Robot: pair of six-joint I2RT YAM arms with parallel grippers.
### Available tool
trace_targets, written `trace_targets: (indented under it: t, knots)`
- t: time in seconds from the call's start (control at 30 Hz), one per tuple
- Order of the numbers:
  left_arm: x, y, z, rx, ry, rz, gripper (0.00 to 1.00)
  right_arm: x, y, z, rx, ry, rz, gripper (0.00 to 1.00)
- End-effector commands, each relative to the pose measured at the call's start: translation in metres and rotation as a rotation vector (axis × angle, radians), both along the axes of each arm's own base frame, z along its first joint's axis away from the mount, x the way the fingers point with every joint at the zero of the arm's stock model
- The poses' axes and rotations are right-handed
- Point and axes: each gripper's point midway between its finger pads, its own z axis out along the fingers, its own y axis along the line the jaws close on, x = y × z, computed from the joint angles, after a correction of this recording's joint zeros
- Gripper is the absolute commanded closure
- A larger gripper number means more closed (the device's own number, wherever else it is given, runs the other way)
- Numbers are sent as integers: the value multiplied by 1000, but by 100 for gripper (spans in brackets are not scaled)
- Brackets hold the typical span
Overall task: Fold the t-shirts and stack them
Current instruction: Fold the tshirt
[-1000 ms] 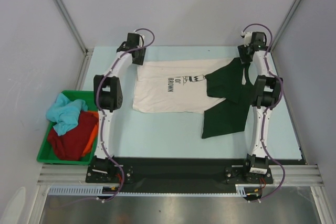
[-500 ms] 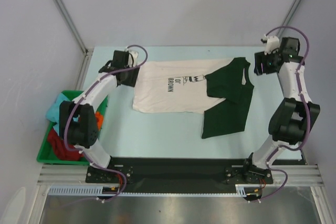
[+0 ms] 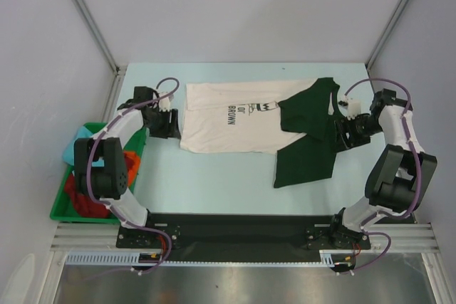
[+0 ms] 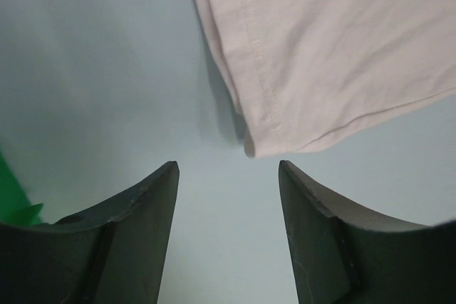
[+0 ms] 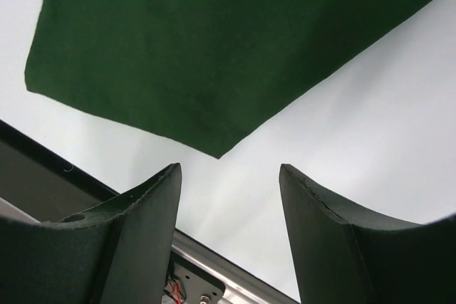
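Note:
A cream t-shirt (image 3: 228, 127) with black "Brown" lettering lies flat in the middle of the table. Its own dark green sleeves and shoulders make up its right side. My left gripper (image 3: 173, 124) is open and empty, low at the cream shirt's left edge. In the left wrist view the cream shirt's corner (image 4: 320, 55) lies just beyond the open gripper (image 4: 228, 176). My right gripper (image 3: 340, 133) is open and empty at the shirt's green right edge. In the right wrist view the green sleeve's corner (image 5: 214, 48) lies just beyond the open gripper (image 5: 228, 176).
A green bin (image 3: 55, 208) stands left of the table. It holds a light blue shirt (image 3: 73, 151), a dark red shirt (image 3: 82, 197) and an orange shirt (image 3: 132, 160). The left arm reaches over the bin. The table's black front strip (image 5: 35, 176) shows in the right wrist view.
Both arms have swung from the back of the table toward the near side. The left gripper now sits at the cream shirt's left edge, the right at its green right edge.

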Motion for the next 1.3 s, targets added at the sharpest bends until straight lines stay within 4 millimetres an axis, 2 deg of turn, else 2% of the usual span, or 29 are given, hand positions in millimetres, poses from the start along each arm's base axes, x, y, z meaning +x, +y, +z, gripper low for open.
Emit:
trace_targets:
  t: [0.0, 0.27, 0.47, 0.7, 0.77, 0.9, 0.97, 1.1, 1.13, 1.27]
  knots:
    - [-5, -27, -8, -153, 77, -66, 37, -10, 4, 14, 8, -39, 51, 37]
    - [-16, -41, -25, -236, 161, -133, 40, -21, 1, 11, 11, -44, 34, 37]
    - [-13, -38, -33, -217, 177, -124, 42, -26, 2, 8, 16, -49, 18, 37]
    - [-5, -41, -26, -237, 165, -123, 44, -21, 2, 6, 29, -42, 4, 37]
    - [-4, -41, -27, -241, 169, -124, 46, -19, 1, 5, 28, -41, 3, 37]
    - [-8, -41, -31, -246, 195, -134, 62, -15, 0, 4, 36, -31, -2, 38]
    - [-11, -40, -33, -246, 203, -133, 65, -12, -2, 5, 31, -35, -1, 38]
    - [-22, -38, -36, -235, 218, -132, 63, -8, -4, 3, 22, -43, 3, 38]
    - [-22, -29, -36, -236, 218, -107, 63, -8, -4, 3, 24, -43, 1, 37]
    - [-23, -24, -36, -199, 209, -101, 60, -9, -2, 0, 42, -36, -2, 38]
